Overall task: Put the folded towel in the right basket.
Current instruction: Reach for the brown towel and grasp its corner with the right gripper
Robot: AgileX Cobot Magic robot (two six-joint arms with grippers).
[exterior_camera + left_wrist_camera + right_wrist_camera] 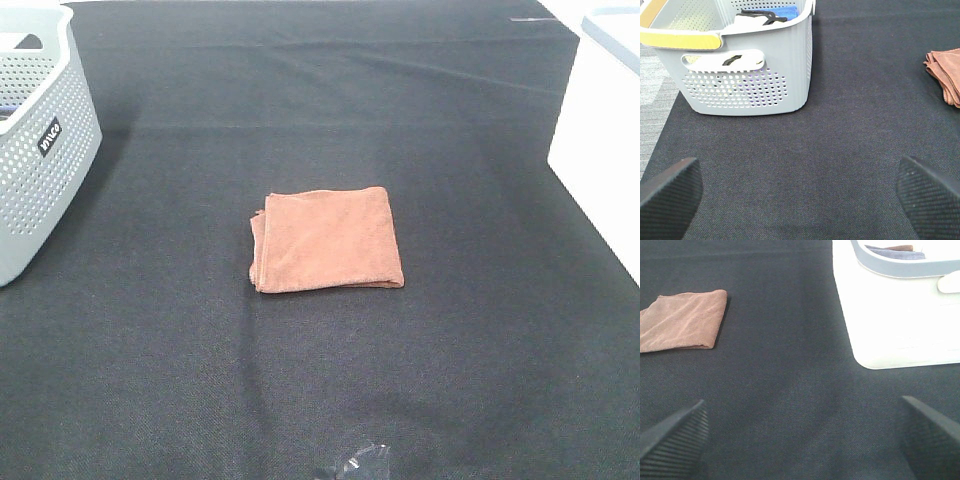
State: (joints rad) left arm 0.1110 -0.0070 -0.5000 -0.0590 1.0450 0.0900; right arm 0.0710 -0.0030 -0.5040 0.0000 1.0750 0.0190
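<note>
One black-clothed table [470, 360] filled the high view, with a container at each side edge. At the left stood a grey basket [40, 170] with perforated walls, a slot handle and a small dark label; it was cut off by the frame. At the right, also cut off, stood the right basket [598, 160], white-walled with a grey rim. The folded towel [328, 240], rust-brown and roughly square, lay flat on the cloth near the middle of the table, between the two baskets and well apart from both, its layered edges turned toward the grey basket.

The left gripper [800, 200] hovered over bare cloth near the grey basket, its two dark textured fingers [670, 192] spread wide at the corners of the wrist view, with nothing between them. The right gripper [800, 440] hung over bare cloth near the white basket with its fingers [932, 432] just as wide apart and likewise holding nothing; the towel lay off to one side of it, untouched.

Inside the grey basket were a blue cloth [782, 11] and some black and white items. A blue-grey cloth [895, 254] and a brown one showed inside the white basket. A small dark, glinting part [360, 465] at the near edge of the high view was too small to identify.
</note>
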